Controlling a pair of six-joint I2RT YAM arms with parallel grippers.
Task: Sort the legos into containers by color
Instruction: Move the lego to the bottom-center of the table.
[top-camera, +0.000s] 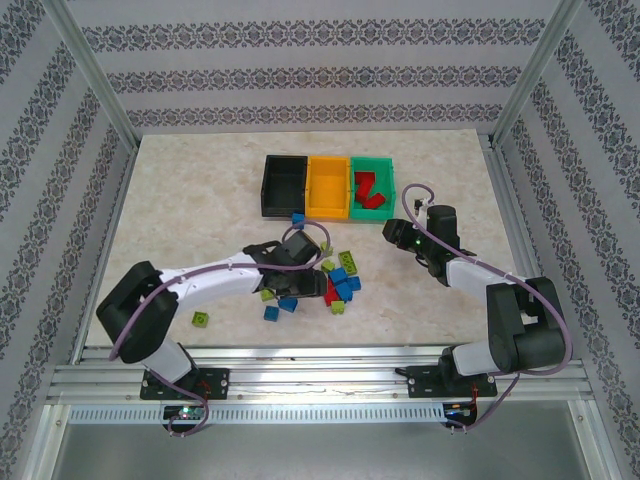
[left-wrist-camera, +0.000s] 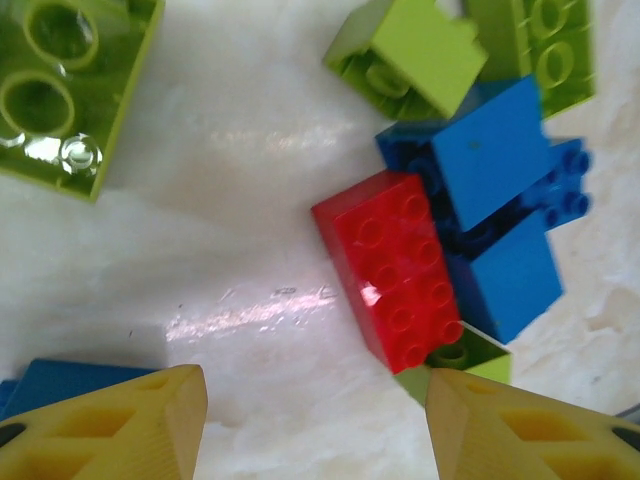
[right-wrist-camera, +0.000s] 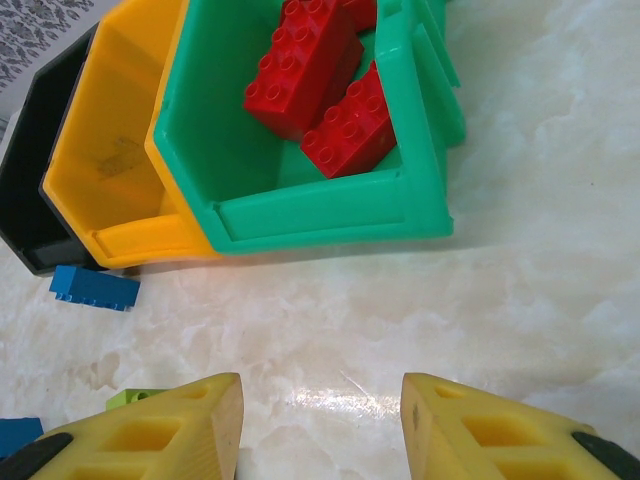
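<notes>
So, left claw (left-wrist-camera: 315, 395): we're hovering it part open, nothing held.
Red brick (left-wrist-camera: 392, 268): sitting just ahead, slightly right of the gap, long axis running diagonally.
Nearer arm: we're judging the left.

The pale marbled table (top-camera: 200, 190) is occupied by a black bin (top-camera: 284, 185), an orange-yellow bin (top-camera: 328, 185) and a green bin (top-camera: 372, 212) set side by side, with blue, lime and red legos (top-camera: 346, 283) scattered nearer.

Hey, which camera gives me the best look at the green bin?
The right wrist view: the green bin sits close, with its inside and the red bricks in it plain to see. The top external view has it small and far off, with much less detail.
</notes>
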